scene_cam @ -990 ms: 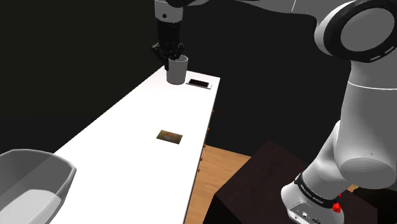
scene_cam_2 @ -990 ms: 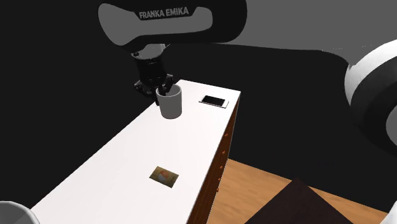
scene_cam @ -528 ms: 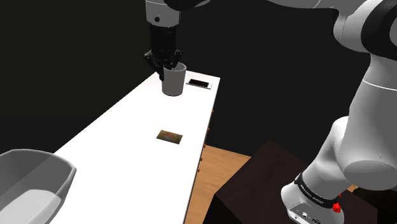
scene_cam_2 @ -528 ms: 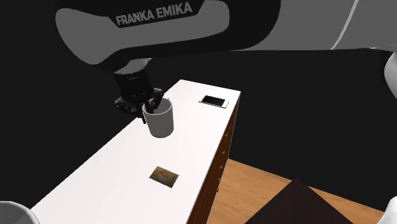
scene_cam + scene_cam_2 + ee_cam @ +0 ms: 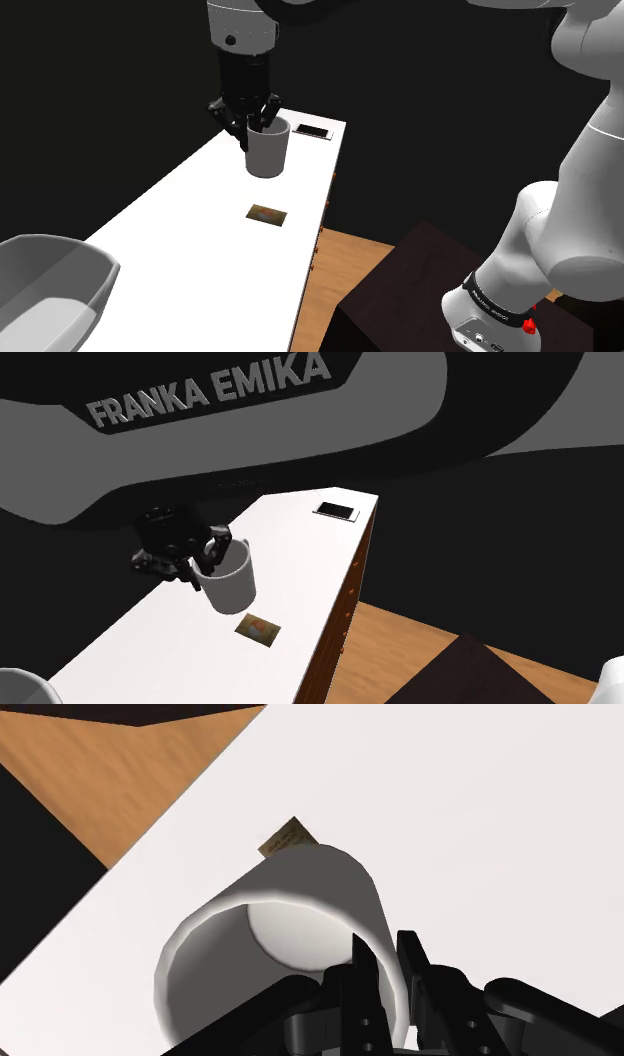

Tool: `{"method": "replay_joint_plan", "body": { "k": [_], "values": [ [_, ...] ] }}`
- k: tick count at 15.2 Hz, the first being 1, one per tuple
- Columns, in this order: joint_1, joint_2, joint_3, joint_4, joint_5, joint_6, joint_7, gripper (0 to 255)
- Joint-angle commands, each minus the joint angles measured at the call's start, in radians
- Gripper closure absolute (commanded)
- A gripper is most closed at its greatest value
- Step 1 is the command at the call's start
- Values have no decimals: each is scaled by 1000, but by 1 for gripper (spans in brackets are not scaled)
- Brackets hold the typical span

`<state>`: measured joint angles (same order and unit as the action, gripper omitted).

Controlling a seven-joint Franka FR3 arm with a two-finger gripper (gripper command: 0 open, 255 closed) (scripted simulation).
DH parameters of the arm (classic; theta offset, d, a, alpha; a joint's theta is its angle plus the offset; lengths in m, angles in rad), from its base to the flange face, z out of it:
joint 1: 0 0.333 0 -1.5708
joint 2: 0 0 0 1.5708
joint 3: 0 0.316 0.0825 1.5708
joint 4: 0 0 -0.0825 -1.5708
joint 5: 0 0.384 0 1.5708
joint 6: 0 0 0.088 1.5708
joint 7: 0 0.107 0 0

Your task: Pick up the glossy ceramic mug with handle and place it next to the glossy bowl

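Hidden first: you can't tell which way the mug's [image 5: 268, 151] handle points. The hand [image 5: 252, 124] covers its far rim. The bowl [image 5: 48, 288] is cut off at the shoulder view's lower-left corner. In the wrist view the mug hides part of the card [image 5: 284, 837]. In the second exterior view a big arm link [image 5: 250, 412] blocks the top.

Your hand is clamped on the mug's wall, one finger [image 5: 356, 972] inside, the other outside. The mug is upright, mouth up, long axis near vertical. It sits over the white counter [image 5: 190, 210], between the phone [image 5: 312, 131] and the card and well apart from the bowl. You can't tell whether its base touches the counter.

Counts: one mug, one bowl, one phone, one card, one hand.
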<state>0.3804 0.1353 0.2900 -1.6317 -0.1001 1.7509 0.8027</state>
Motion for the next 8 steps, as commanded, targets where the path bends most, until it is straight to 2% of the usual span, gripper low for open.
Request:
{"method": "replay_joint_plan", "body": {
  "k": [1,8],
  "values": [
    [24,-5,18,-8,-1,0,44,255],
    [113,-12,86,-17,-4,-9,201,255]
  ]
}}
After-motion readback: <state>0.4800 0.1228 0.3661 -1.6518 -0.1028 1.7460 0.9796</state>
